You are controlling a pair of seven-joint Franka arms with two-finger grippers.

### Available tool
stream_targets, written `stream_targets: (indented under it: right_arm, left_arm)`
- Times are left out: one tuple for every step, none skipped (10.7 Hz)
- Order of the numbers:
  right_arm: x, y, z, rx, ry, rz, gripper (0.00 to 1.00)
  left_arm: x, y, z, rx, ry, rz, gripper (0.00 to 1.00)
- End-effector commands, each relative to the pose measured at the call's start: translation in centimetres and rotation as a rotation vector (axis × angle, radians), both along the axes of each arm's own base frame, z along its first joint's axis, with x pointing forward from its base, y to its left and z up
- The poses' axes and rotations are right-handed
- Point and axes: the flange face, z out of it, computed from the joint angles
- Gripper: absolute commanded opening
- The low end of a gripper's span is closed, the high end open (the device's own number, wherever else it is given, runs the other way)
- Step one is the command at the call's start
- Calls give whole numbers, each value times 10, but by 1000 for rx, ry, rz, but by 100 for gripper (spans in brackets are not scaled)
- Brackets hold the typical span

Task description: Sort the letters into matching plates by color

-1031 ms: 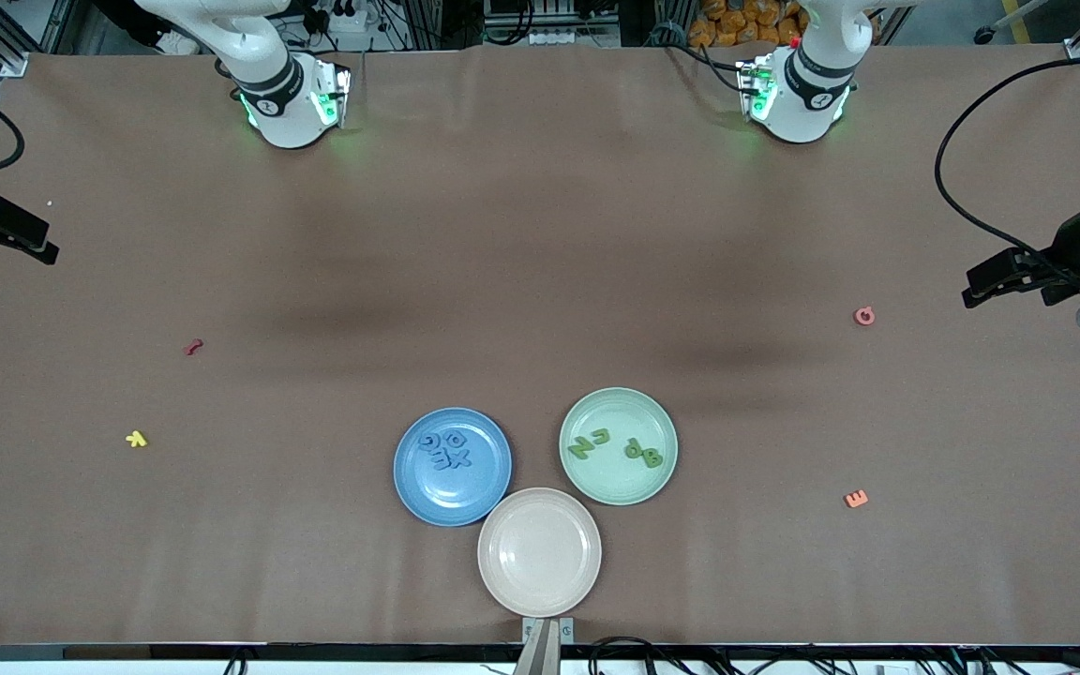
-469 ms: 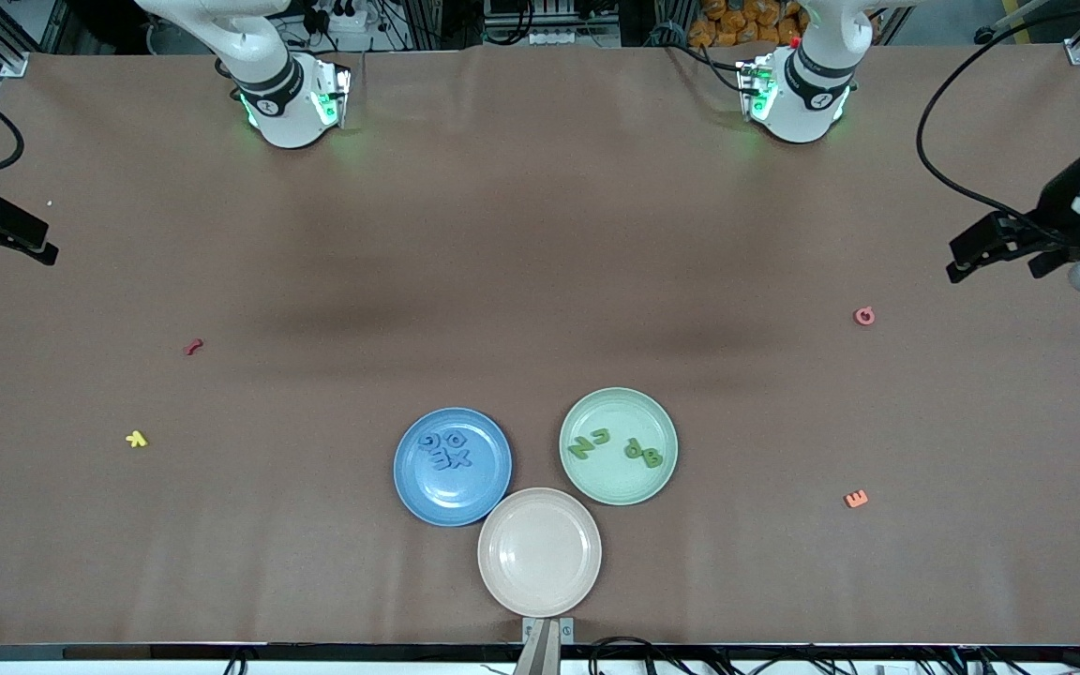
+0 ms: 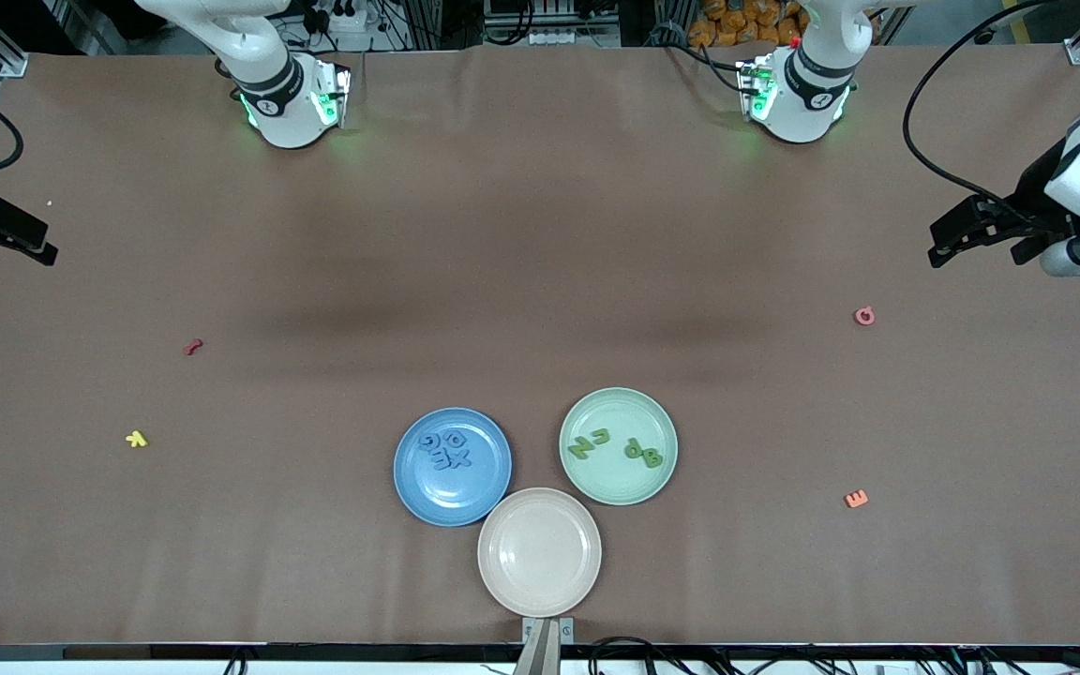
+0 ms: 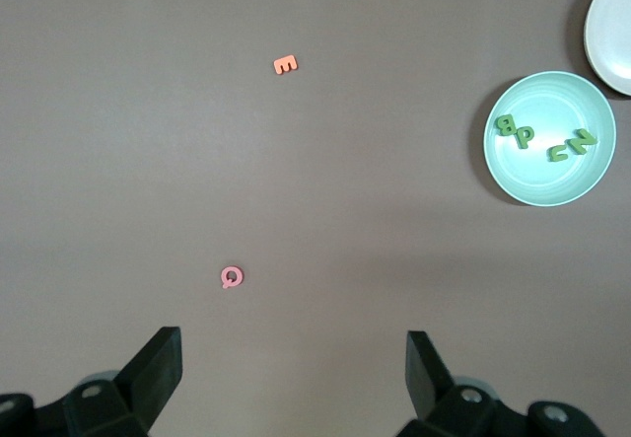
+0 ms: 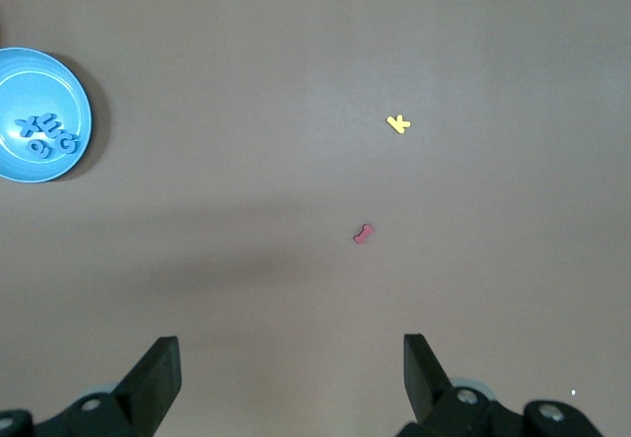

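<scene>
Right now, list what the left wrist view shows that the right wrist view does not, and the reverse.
Left wrist only: the green plate holding four green letters, the beige plate's rim, the orange E, the pink Q, and the open left end effector.
Right wrist only: the blue plate with blue letters, the yellow letter, the red letter, and the open right end effector.
Both: the brown table.

Beige plate (image 4: 613, 23) edge-cropped

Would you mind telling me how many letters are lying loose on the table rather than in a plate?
4: a pink letter and an orange letter toward the left arm's end; a red letter and a yellow letter toward the right arm's end.
</scene>
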Motion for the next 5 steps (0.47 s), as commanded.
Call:
stream_targets:
  right_arm:
    - [1,-2,3,-2,-5,-12,100]
    - [1,-2,3,-2,-5,-13,100]
    - [1,-2,3,0,-7,-13,100]
    - [1,-2,3,0,-7,-12,100]
    - [1,-2,3,0,-7,-12,100]
  left_arm:
    - [-2,0,11,-34,-9,29,100]
    - [-2,0,12,-29,-11,24,100]
    - [-2,1,13,-25,-15,21,100]
    - [-2,0,14,-22,-17,16,100]
    - [-2,-1,14,-22,-17,12,100]
